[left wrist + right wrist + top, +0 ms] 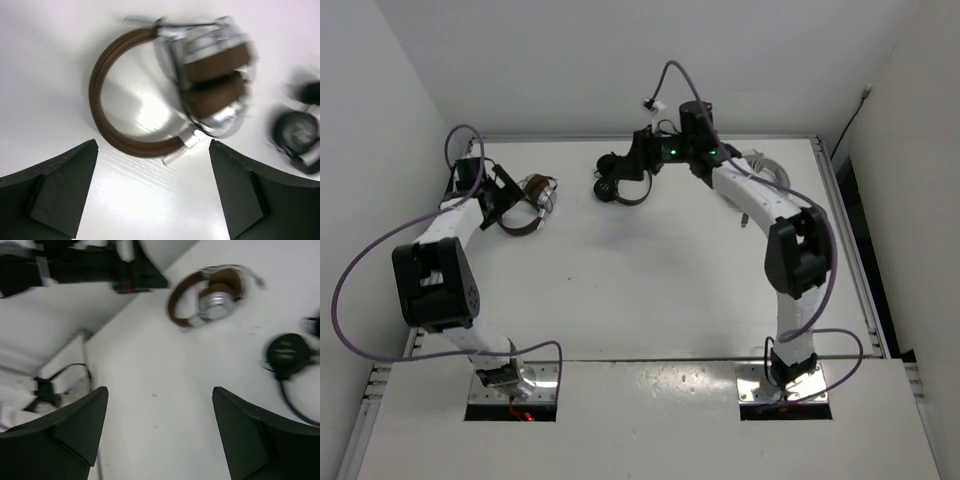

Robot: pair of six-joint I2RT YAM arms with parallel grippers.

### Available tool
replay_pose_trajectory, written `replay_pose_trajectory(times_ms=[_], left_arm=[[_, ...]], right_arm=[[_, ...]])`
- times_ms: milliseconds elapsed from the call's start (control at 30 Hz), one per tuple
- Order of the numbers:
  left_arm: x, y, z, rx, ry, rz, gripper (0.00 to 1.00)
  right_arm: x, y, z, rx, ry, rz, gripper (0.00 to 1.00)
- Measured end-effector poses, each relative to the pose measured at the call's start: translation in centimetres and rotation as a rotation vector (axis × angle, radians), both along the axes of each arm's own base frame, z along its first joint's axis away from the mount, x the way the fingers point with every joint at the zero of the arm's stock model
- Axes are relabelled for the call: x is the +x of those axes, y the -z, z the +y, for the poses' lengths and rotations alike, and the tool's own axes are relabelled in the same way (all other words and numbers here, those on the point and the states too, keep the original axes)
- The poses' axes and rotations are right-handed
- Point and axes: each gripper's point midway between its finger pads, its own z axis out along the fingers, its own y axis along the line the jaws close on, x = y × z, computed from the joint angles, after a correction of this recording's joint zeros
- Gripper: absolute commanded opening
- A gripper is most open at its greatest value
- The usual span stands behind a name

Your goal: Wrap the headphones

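- Brown band and silver-and-brown cups: the headphones (pixel 212 80) lie flat on the table (pixel 50 60) just ahead of my left pincer (pixel 152 146). The band's curve is nearest my tips, and the folded cups are beyond it, to the right.
- My left fingers (pixel 65 185) stand wide apart and hold nothing. In the wrist view the band's near arc falls between them, but I cannot tell whether it touches them.
- My right pincer (pixel 160 390) is also spread and empty. It hovers well apart from the headphones, which lie far ahead of it. The black set (pixel 285 355) is ahead of it, to its right.
- I judge this not to be the first grasp, with the cable already wound around the cups.
- I can make out the cable around the cups, though the views are blurred. I should keep clear of it when closing, since pinching it under the band would spoil the wrap.
- To do this well, I'd come down squarely over the band and close on it, not on the slick cups.
- The black set also lies off to the right of my left pincer, so I'd steer clear of it.
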Motion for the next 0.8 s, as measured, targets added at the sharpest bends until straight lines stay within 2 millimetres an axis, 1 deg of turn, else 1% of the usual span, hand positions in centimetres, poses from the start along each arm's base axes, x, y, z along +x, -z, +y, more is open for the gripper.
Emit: replay_pose_trajectory(times_ms=[100, 167, 233, 267, 300, 333, 400, 500, 567, 600, 667, 700, 767, 800], left_arm=[[-0.6, -5.6, -0.6, 0.083, 0.118, -0.11, 0.99], [-1.6, -8.8, -1.2, 0.148, 0.216, -0.171, 0.99], [-2.6, -11.0, -2.0, 0.202, 0.307, -0.22, 0.99], [-3.4, -11.9, -2.4, 0.237, 0.361, -0.246, 0.99], [-4.0, -12.1, -2.7, 0.255, 0.392, -0.255, 0.99], [-4.9, -12.0, -3.1, 0.271, 0.427, -0.256, 0.99], [-6.8, -10.7, -3.7, 0.293, 0.494, -0.235, 0.99], [-9.4, -7.2, -4.7, 0.281, 0.565, -0.177, 0.99], [-11.0, -4.7, -5.4, 0.26, 0.616, -0.131, 0.99], [-11.6, -3.9, -5.6, 0.251, 0.637, -0.116, 0.99], [-11.9, -3.4, -5.9, 0.25, 0.669, -0.107, 0.99], [-11.9, -3.5, -6.0, 0.255, 0.682, -0.113, 0.99], [-11.7, -3.7, -6.2, 0.269, 0.703, -0.127, 0.99], [-11.6, -3.8, -6.3, 0.276, 0.713, -0.131, 0.99]], right_arm=[[1.8, -0.7, -4.3, -0.102, 0.102, -0.11, 0.86], [2.6, -0.9, -7.7, -0.183, 0.179, -0.182, 0.87], [2.8, -0.9, -11.1, -0.264, 0.247, -0.237, 0.87], [2.5, -0.7, -13.2, -0.308, 0.283, -0.264, 0.89], [2.0, -0.6, -14.8, -0.341, 0.308, -0.277, 0.89], [1.7, -0.2, -16.5, -0.374, 0.339, -0.287, 0.89], [0.2, 0.8, -20.5, -0.434, 0.402, -0.28, 0.89], [-1.4, 2.8, -26.9, -0.505, 0.522, -0.229, 0.89], [-2.7, 4.7, -31.4, -0.552, 0.62, -0.171, 0.89], [-3.5, 5.8, -33.2, -0.571, 0.658, -0.137, 0.89], [-5.4, 7.9, -35.6, -0.601, 0.713, -0.076, 0.89], [-6.3, 8.7, -36.2, -0.613, 0.729, -0.05, 0.89], [-7.8, 9.8, -36.4, -0.634, 0.739, -0.023, 0.89], [-8.3, 9.9, -36.5, -0.642, 0.741, -0.019, 0.89]])
